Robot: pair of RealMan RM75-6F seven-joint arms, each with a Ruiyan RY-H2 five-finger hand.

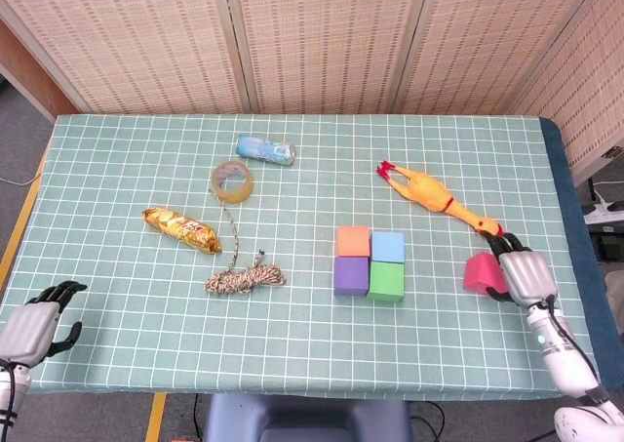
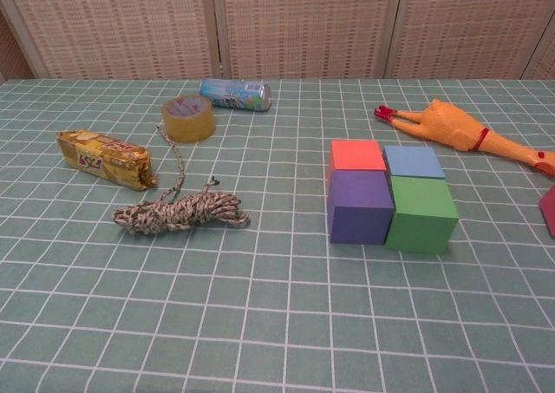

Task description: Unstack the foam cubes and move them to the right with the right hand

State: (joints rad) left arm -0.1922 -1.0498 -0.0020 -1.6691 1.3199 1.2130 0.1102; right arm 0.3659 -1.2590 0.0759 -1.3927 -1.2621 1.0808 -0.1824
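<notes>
Woven bamboo screens stood behind a surface (image 1: 117, 169) covered in green checked cloth. Near its right edge the right hand (image 1: 517, 274) lay against the pink foam cube (image 1: 481, 272), fingers opened and no longer gripping it; whether the cube rested on the cloth could not be told. In the chest view only a sliver of that cube showed at the right border.

The other cubes sat as a tight square near the middle, each touching its neighbours: orange cube (image 1: 352, 240) and blue cube (image 1: 387, 247) at the back, purple cube (image 1: 350, 276) and green cube (image 1: 386, 281) in front. In the chest view nothing stood on top of them.

That cluster lay to the left of the right hand, well apart from it, with the green and blue cubes on the nearer side. The left hand (image 1: 34, 320) hung at the front-left corner, holding nothing, fingers loosely curled and apart, much farther off. Judged from this, the next move would call for drawing away from the pink cube and reaching leftward.

A rubber chicken (image 1: 436, 197) lay just behind the right hand and could be brushed on that reach.
</notes>
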